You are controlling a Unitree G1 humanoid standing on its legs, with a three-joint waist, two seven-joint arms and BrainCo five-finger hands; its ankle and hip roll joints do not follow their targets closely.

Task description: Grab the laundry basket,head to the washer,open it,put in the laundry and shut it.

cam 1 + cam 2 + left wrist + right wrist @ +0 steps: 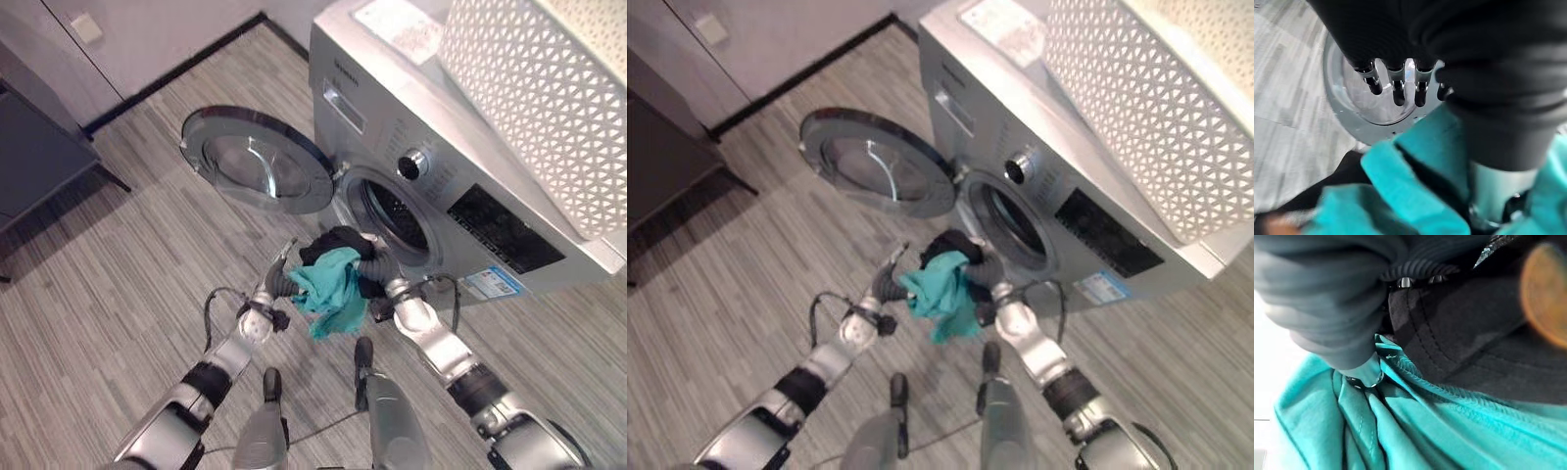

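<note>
Nearest, in front of the washer (460, 186), the two robot hands meet on a bundle of laundry. The left robot hand (277, 277) sits at the bundle's side away from the washer; in the left wrist view its fingers (1397, 87) hang nearly straight and loosely spread, with only the thumb pressed down into the teal cloth (333, 289), so it steadies the cloth without closing on it. The right robot hand (377, 269) is on the washer side of the bundle, buried in the fabric; in the right wrist view its fingers (1405, 281) disappear into a black garment (338, 243) and the thumb lies against the teal folds, so I cannot tell how far it is closed.

The teal cloth hangs down just below the washer's round opening (392, 213), with the black garment behind it, touching the lower rim of the opening.

The washer's door (260, 162) stands swung fully open, to the side of the opening.

Farthest, the white perforated laundry basket (539, 88) rests on the washer's top.
</note>
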